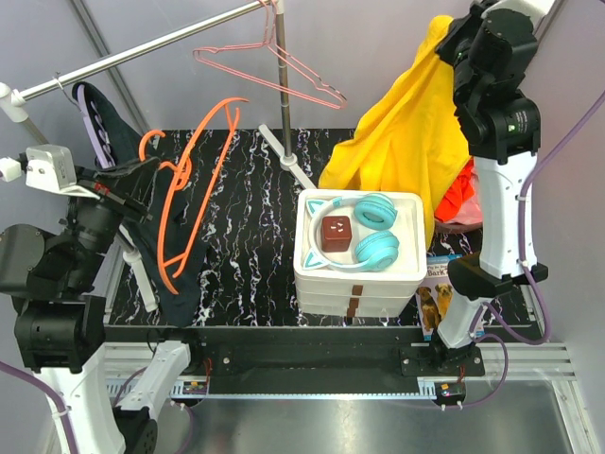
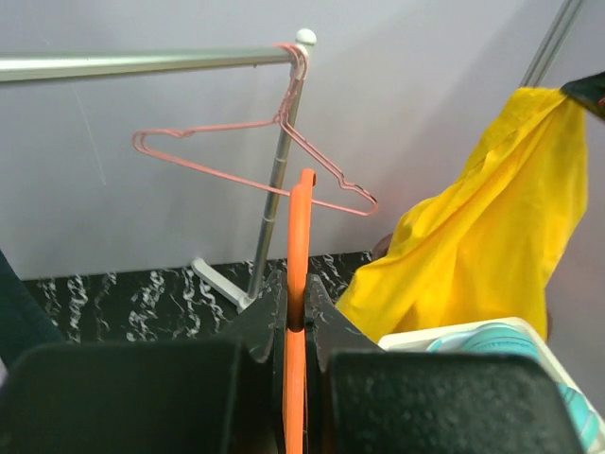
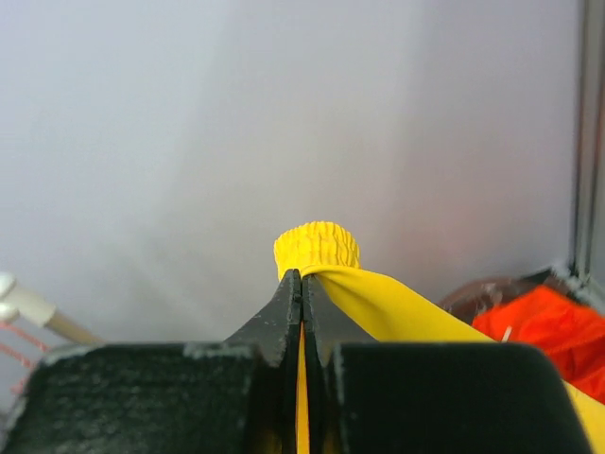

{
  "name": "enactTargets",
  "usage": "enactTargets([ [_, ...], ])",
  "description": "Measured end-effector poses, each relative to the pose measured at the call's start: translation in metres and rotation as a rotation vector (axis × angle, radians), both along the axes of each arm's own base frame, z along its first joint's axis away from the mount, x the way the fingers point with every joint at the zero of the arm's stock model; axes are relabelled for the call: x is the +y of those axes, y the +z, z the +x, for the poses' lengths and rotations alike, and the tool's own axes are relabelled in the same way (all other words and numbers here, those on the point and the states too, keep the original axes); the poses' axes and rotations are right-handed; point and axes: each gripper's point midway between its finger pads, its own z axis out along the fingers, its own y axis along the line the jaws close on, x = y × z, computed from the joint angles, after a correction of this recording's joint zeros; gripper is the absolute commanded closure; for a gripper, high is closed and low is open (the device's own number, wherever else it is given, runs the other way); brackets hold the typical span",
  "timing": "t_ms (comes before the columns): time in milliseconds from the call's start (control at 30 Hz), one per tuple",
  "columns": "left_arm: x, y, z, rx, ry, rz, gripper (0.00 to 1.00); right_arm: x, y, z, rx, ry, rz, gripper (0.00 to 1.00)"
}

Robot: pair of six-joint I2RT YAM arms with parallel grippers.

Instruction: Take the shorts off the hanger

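The yellow shorts point(image 1: 406, 132) hang free from my right gripper point(image 1: 456, 40), which is shut on a bunched edge of them point(image 3: 317, 248) and holds them high at the back right. Their lower part drapes behind the white bin. They also show in the left wrist view point(image 2: 482, 236). My left gripper point(image 1: 151, 170) is shut on a bare orange plastic hanger point(image 1: 164, 248) at the left, well apart from the shorts. In the left wrist view the hanger's bar point(image 2: 300, 227) runs straight up between the closed jaws of the left gripper point(image 2: 301, 317).
A white bin point(image 1: 411, 270) holds teal headphones point(image 1: 374, 235) and a brown cube point(image 1: 335, 232). A pink wire hanger point(image 1: 284, 66) hangs on the metal rail point(image 1: 142, 52) by its post point(image 1: 282, 85). A dark garment point(image 1: 109, 128) hangs at left. Orange-red cloth point(image 1: 458, 194) lies at right.
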Motion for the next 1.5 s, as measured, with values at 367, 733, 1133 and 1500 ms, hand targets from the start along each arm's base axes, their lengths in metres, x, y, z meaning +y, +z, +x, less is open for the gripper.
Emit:
enactTargets([
  [367, -0.004, 0.014, -0.006, -0.056, -0.021, 0.133, 1.00, -0.056, 0.111, -0.032, -0.393, -0.237, -0.086, 1.00],
  [733, -0.004, -0.005, 0.025, 0.029, -0.014, 0.166, 1.00, -0.122, 0.096, 0.017, -0.418, -0.373, -0.127, 1.00],
  [1133, -0.007, -0.006, 0.041, 0.068, -0.026, 0.133, 1.00, -0.157, -0.042, 0.116, -0.102, -0.286, 0.004, 1.00],
  [1500, -0.013, -0.005, 0.038, 0.084, -0.057, 0.085, 1.00, -0.148, -0.257, 0.151, 0.436, -0.053, 0.316, 0.98],
])
